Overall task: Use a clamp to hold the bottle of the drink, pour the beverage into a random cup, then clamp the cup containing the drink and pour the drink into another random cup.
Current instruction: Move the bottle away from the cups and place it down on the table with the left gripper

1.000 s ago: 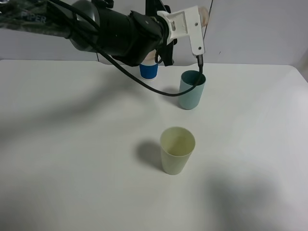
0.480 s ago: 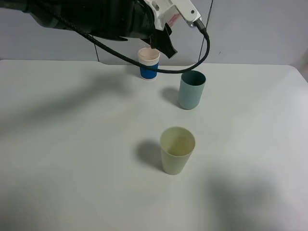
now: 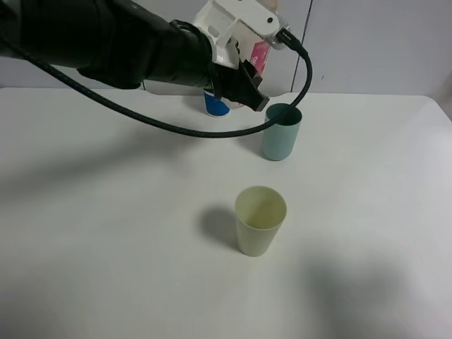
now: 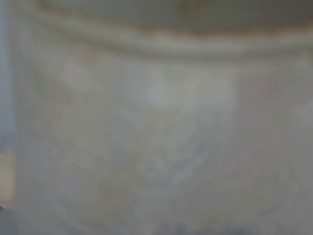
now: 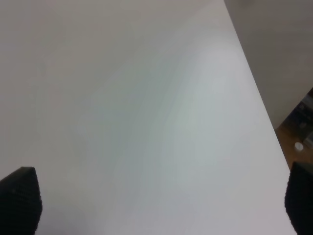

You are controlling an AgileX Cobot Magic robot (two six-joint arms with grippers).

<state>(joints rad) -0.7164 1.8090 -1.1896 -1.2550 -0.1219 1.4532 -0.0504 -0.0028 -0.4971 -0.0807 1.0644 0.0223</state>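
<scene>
bottle [image 3: 260, 53] sits clamped in the closed left gripper [image 3: 247, 88] at upper centre of the frame, just above and left of the teal cup [image 3: 281, 133]. its long axis probably leans toward that cup, though the arm [image 3: 106, 42] hides most of it. only a pink label shows clearly. right gripper [image 5: 159, 200], jaws apart, hangs over bare table [image 5: 146, 98]. yellow-green cup [image 3: 260, 220] stands lower centre.

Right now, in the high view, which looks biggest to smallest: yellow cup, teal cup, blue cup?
Yellow cup, though it is nearest.
Teal cup.
Blue cup, mostly hidden by the arm.
</scene>
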